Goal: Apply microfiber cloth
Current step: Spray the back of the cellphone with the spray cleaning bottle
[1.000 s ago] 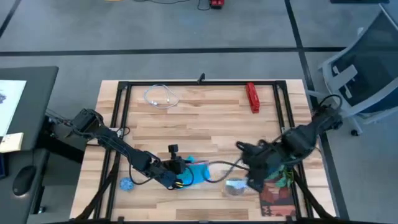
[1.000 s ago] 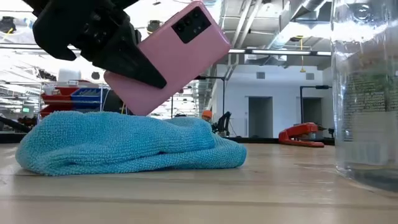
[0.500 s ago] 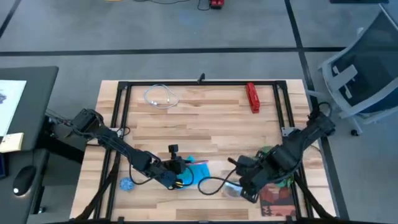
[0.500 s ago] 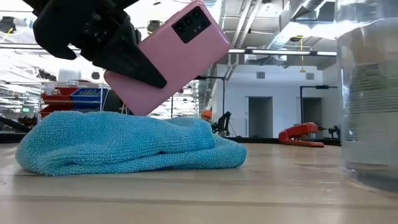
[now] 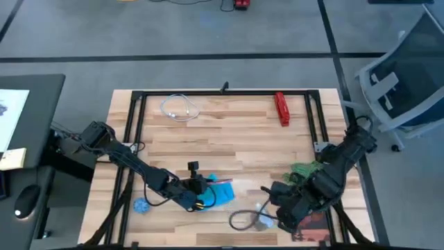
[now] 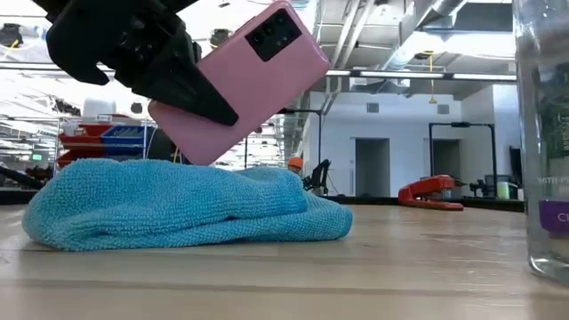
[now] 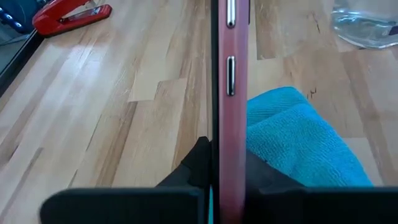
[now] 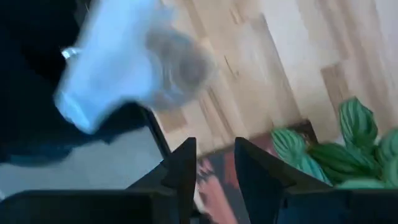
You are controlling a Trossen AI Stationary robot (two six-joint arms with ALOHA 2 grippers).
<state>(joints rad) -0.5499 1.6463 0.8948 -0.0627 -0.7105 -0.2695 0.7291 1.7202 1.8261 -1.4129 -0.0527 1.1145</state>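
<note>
Your left end effector is clenched on a pink phone, tilted, its lower edge on the microfiber cloth. The cloth lies bunched on the table around 6 o'clock. It looks soft, light and limp, so pinch a fold or corner. At 5 o'clock, your right end effector hangs released, fingers apart.

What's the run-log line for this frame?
left end effector: shut on pink phone, tilted over microfiber cloth | right end effector: open, holding nothing, near front right of table
</note>
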